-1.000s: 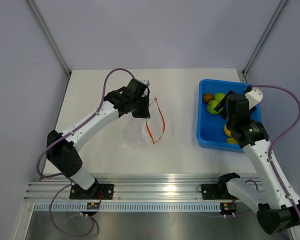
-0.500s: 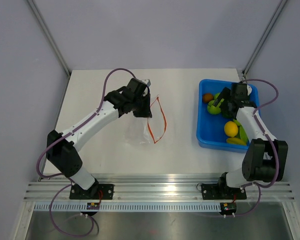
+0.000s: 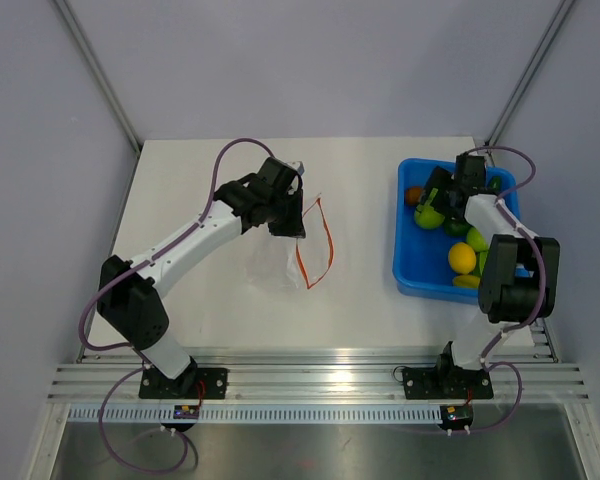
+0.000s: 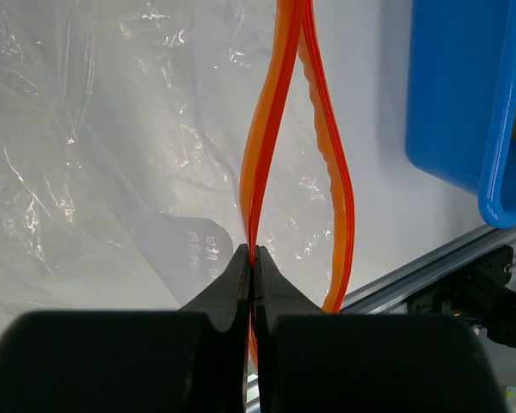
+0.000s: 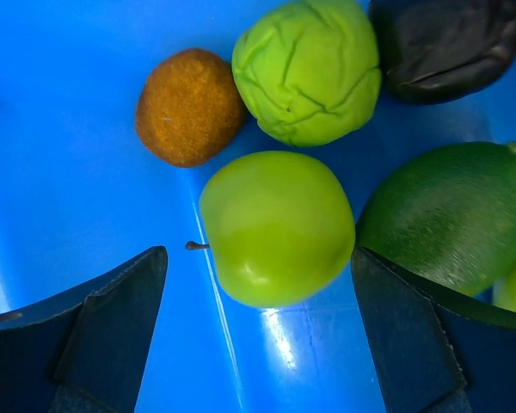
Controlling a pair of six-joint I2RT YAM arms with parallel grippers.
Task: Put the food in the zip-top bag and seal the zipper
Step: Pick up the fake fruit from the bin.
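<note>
The left hand pinches the zipper tight, the zip-top bag sagging at its 6 o'clock, while the right hand gapes wide, holding nothing, astride a green apple in the blue tray on the white tabletop, grey walls around.

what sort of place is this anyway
Probably a robotics lab test cell: two arms bolted to a metal rail, a white table boxed in by plain grey panels, and a blue tray of fake-looking fruit.

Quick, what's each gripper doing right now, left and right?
Left gripper: shut on the zipper of the zip-top bag.
Right gripper: open, jaws either side of the green apple in the blue tray.
</note>
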